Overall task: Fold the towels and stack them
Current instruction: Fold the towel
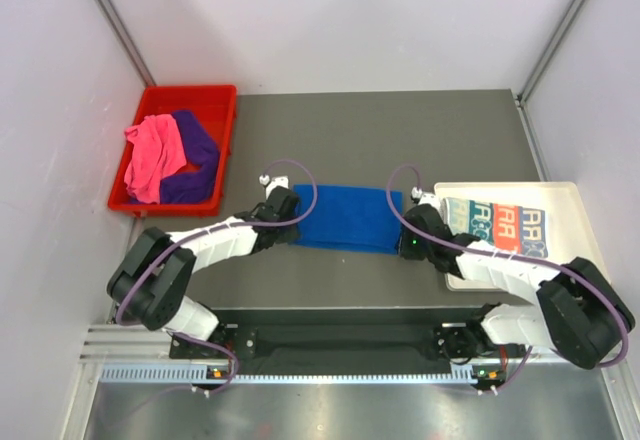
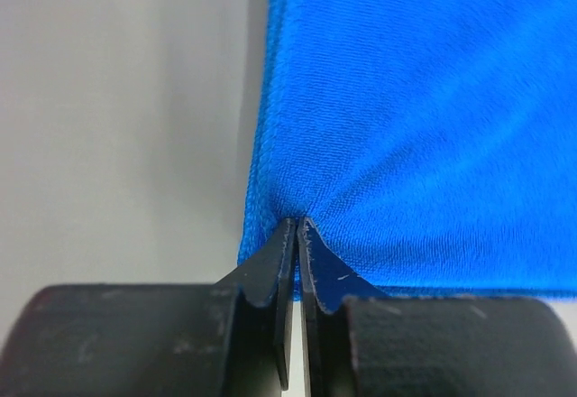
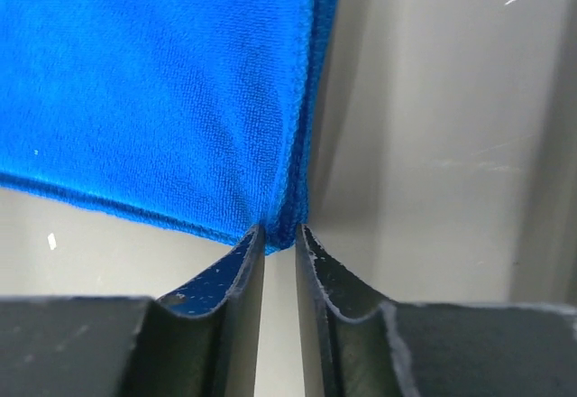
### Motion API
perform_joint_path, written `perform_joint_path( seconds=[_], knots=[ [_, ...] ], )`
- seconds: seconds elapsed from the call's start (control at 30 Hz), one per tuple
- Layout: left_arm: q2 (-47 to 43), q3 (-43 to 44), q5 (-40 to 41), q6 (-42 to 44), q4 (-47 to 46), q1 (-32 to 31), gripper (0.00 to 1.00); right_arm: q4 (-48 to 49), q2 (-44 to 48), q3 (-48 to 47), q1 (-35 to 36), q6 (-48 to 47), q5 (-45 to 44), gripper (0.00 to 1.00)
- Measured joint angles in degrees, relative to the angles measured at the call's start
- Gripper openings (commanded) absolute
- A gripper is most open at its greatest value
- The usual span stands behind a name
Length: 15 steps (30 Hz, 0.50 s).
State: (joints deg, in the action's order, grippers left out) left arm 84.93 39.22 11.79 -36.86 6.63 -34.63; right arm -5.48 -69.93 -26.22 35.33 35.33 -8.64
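the only lettering is on the cream towel (image 1: 497, 222) lying on the white tray (image 1: 570, 200): rows of big block letters in teal and orange, too small in the top view to read for certain.

Royal blue towel (image 1: 345, 218) flat (two corners pinched, puckered)

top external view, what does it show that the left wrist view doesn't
Only the top view: the red bin with the pink towel and purple towel, and the white tray with a lettered towel. Only the left wrist view: the left gripper shut on a puckered corner. Both: the blue towel on the table.
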Motion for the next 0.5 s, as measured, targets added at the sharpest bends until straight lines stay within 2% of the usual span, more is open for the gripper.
perform_joint_path(
  seconds=[0.3,0.43,0.5],
  knots=[
    [1.64,4.2,8.61,-0.96,8.61,0.04,0.11,-0.13,1.16,0.35,5.92,2.89,-0.17,0.18],
    [2.4,5.92,10.47,-0.72,11.41,0.11,0.2,-1.05,3.58,0.35,6.4,3.5,-0.83,0.27],
    [2.32,6.69,11.1,-0.46,12.72,0.11,0.25,-2.64,6.1,0.31,6.43,3.43,-1.4,0.35]
  ],
)
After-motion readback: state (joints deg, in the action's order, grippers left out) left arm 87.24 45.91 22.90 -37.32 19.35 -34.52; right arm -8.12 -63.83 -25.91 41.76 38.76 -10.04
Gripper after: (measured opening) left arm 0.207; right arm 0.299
